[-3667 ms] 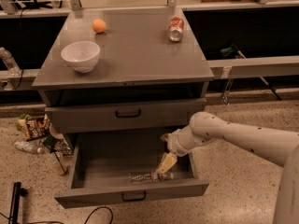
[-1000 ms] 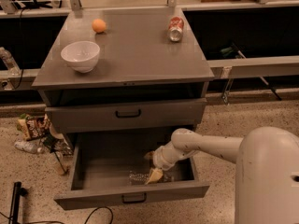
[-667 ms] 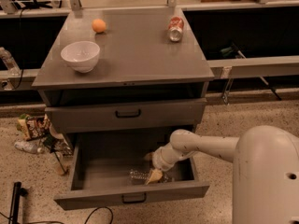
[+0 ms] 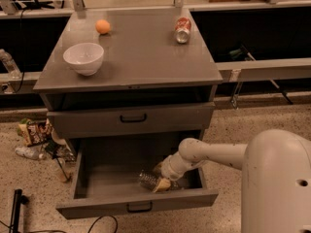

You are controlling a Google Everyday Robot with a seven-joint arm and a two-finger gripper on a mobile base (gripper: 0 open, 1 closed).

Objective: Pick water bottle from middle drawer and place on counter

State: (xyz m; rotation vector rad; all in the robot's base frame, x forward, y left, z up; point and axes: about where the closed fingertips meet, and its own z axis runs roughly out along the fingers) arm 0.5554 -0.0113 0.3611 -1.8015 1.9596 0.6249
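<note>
Since 3.7 seconds back, my arm (image 4: pixel 214 154) has swung left and dipped lower into the middle drawer (image 4: pixel 97 208); over the last second it has barely shifted. The gripper (image 4: pixel 164 183) sits low at the drawer's front right, right against the one water bottle (image 4: pixel 147 179), which lies on its side on the drawer floor just behind the front panel. Whether the gripper has closed on the bottle I cannot tell from this view.

Three items stand on the counter (image 4: pixel 141 52), well apart and unmoved: one white bowl (image 4: pixel 84 58) upright at front left, one orange (image 4: pixel 102 26) at back left, and one red-and-white soda can (image 4: pixel 182 29) on its side at back right. I count two drawer fronts, each with one black handle (image 4: pixel 133 117): the upper drawer (image 4: pixel 87 123) shut, the middle drawer below it pulled out. A dark gap runs between the shut drawer and the counter.

The counter is smooth grey and slightly glossy, brighter toward the back. The cabinet stands on a speckled floor (image 4: pixel 252 118). To its left lies a small heap of litter, a snack bag (image 4: pixel 33 131) among it. One cable (image 4: pixel 99 223) loops along the bottom edge. Pale rails cross dark bays on both sides behind. My robot's white shell (image 4: pixel 277 183) fills the lower right corner.
</note>
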